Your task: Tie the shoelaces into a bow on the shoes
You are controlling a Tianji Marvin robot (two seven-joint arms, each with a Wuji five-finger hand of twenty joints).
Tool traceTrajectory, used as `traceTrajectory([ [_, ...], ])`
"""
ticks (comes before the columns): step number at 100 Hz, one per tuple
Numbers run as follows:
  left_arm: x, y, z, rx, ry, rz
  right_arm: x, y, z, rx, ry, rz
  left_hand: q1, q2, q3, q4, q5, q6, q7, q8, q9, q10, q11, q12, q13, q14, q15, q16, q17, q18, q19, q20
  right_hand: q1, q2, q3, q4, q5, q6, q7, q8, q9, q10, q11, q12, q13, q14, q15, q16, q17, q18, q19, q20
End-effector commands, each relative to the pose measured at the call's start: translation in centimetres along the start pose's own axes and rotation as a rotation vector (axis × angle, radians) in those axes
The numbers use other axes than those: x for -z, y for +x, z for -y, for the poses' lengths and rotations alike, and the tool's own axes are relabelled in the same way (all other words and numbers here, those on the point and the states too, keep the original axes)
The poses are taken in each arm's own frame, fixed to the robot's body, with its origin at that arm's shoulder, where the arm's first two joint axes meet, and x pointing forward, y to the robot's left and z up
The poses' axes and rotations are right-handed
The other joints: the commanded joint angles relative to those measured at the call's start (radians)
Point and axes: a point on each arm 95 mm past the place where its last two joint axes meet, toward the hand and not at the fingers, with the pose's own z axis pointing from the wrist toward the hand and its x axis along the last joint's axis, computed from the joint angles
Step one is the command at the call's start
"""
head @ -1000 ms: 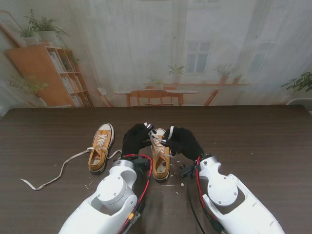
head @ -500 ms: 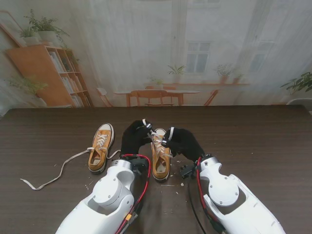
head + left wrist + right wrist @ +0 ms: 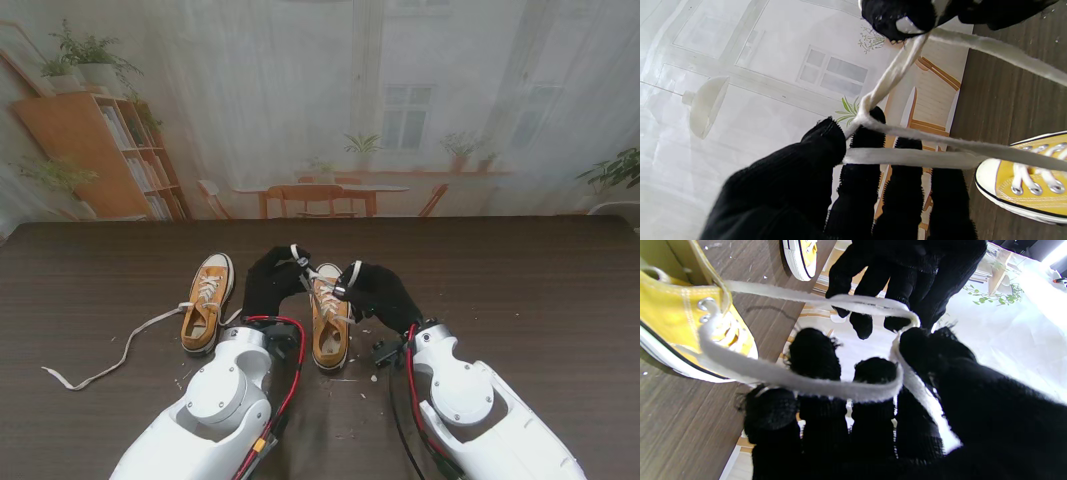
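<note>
While both my hands hold the lace above the near shoe (image 3: 330,318), the bow is not tied yet.
My left hand (image 3: 272,284) pinches one strand of the lace (image 3: 907,156) with thumb and fingers; my right hand (image 3: 375,290) pinches another, and they seem to cross between us. The other shoe (image 3: 205,303) lies to the left, its lace (image 3: 110,360) loose on the table (image 3: 540,300).

Shoe being laced (image 3: 329,322): we see it on the worktop (image 3: 520,290), between our left robot hand (image 3: 272,282) and right robot hand (image 3: 378,288).
Its lace (image 3: 318,290): strung over the shoe from one robot hand to the other.
Second shoe (image 3: 206,302): left of our left robot hand.
Loose lace (image 3: 115,358): trails left and nearer to us from the second shoe.
</note>
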Motion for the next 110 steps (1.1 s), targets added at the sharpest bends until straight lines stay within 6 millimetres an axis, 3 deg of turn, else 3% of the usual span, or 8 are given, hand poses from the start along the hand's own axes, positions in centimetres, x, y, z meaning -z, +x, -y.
traceTrajectory([
  [1, 0.0, 0.3, 0.0, 0.011, -0.024, -0.011, 0.3, -0.2, 0.1, -0.009, 0.005, 0.012, 0.039, 0.031, -0.034, 0.024, 0.01, -0.12, 0.011, -0.007, 0.031, -0.026, 0.048, -0.014, 0.012, -0.018, 0.013, -0.022, -0.002, 0.034, 0.024, -0.003, 0.063, 0.028, -0.007, 0.049, -0.03, -0.074, -0.021, -0.031, -0.021, -0.015, -0.009, -0.002, -0.011, 0.013, -0.016, 0.001, -0.016, -0.005, -0.009, 0.015],
  [10, 0.2, 0.4, 0.3, 0.03, -0.053, 0.001, 0.4, -0.3, 0.0, -0.026, -0.002, 0.018, 0.056, 0.083, -0.083, 0.034, -0.043, -0.173, 0.099, 0.115, -0.055, -0.033, 0.088, 0.062, -0.066, -0.018, -0.014, -0.019, -0.064, 0.005, -0.012, -0.022, 0.067, 0.029, -0.013, 0.05, -0.029, -0.116, -0.026, -0.039, -0.038, -0.011, -0.018, -0.006, -0.026, 0.015, -0.025, 0.0, -0.035, -0.005, -0.02, 0.015],
  [18, 0.3, 0.4, 0.4, 0.049, -0.07, 0.02, 0.5, -0.3, 0.0, -0.048, -0.003, 0.029, 0.106, 0.127, -0.13, 0.046, -0.115, -0.131, 0.186, 0.311, -0.136, -0.036, 0.057, 0.162, -0.138, -0.011, -0.052, -0.005, -0.122, -0.011, -0.057, -0.035, 0.076, 0.03, -0.018, 0.053, -0.041, -0.151, -0.04, -0.051, -0.078, -0.002, -0.027, -0.013, -0.063, 0.018, -0.045, -0.002, -0.082, -0.007, -0.049, 0.011],
  [25, 0.4, 0.4, 0.3, 0.057, -0.072, 0.025, 0.6, -0.4, -0.1, -0.057, -0.002, 0.035, 0.096, 0.107, -0.083, 0.043, -0.132, -0.104, 0.223, 0.364, -0.135, -0.038, 0.073, 0.19, -0.133, -0.009, -0.049, 0.007, -0.123, -0.006, -0.068, -0.024, 0.077, 0.023, -0.016, 0.054, -0.045, -0.171, -0.047, -0.058, -0.119, 0.002, -0.043, -0.024, -0.098, 0.018, -0.065, -0.005, -0.12, -0.012, -0.071, 0.01],
  [45, 0.4, 0.4, 0.3, 0.063, -0.082, 0.032, 1.0, -0.5, -0.2, -0.09, 0.011, 0.055, -0.021, 0.003, 0.169, 0.061, -0.118, -0.074, 0.314, 0.415, -0.086, -0.052, 0.061, 0.193, -0.083, -0.008, -0.031, 0.009, -0.08, 0.018, -0.061, -0.001, -0.136, -0.046, 0.03, 0.022, -0.082, -0.152, -0.075, -0.067, -0.261, 0.029, -0.111, -0.062, -0.209, 0.03, -0.154, -0.003, -0.248, -0.016, -0.165, 0.019],
  [58, 0.5, 0.4, 0.3, 0.075, -0.096, 0.035, 1.3, -0.6, -0.3, -0.104, 0.019, 0.065, -0.086, -0.03, 0.296, 0.105, -0.088, -0.06, 0.342, 0.452, -0.07, -0.043, 0.033, 0.174, -0.068, -0.002, -0.032, 0.003, -0.076, 0.025, -0.066, -0.011, -0.192, 0.022, -0.06, 0.022, -0.05, -0.135, -0.094, -0.054, -0.328, 0.042, -0.176, -0.097, -0.273, 0.032, -0.218, -0.008, -0.323, -0.018, -0.236, 0.016],
  [85, 0.7, 0.3, 0.9, 0.072, -0.145, 0.023, 1.4, -0.4, -0.3, -0.132, -0.003, 0.094, -0.092, 0.0, 0.283, 0.174, -0.124, -0.055, 0.369, 0.511, -0.11, -0.05, 0.079, 0.252, -0.098, -0.017, 0.006, 0.042, -0.107, 0.01, -0.107, -0.021, -0.171, -0.019, 0.003, 0.021, 0.083, -0.136, 0.025, 0.058, -0.422, 0.056, -0.27, -0.18, -0.389, 0.019, -0.313, -0.025, -0.448, -0.048, -0.351, -0.008],
  [110, 0.5, 0.5, 1.5, 0.044, -0.101, 0.018, 1.5, -0.5, -0.4, -0.161, -0.069, 0.109, -0.082, 0.027, 0.241, 0.175, -0.141, -0.07, 0.359, 0.51, -0.138, -0.053, 0.052, 0.242, -0.118, -0.016, -0.012, 0.038, -0.122, 0.004, -0.12, -0.008, -0.166, -0.007, 0.025, 0.019, 0.176, -0.144, 0.043, 0.113, -0.387, 0.069, -0.278, -0.21, -0.392, 0.043, -0.324, -0.029, -0.461, -0.033, -0.365, -0.009],
])
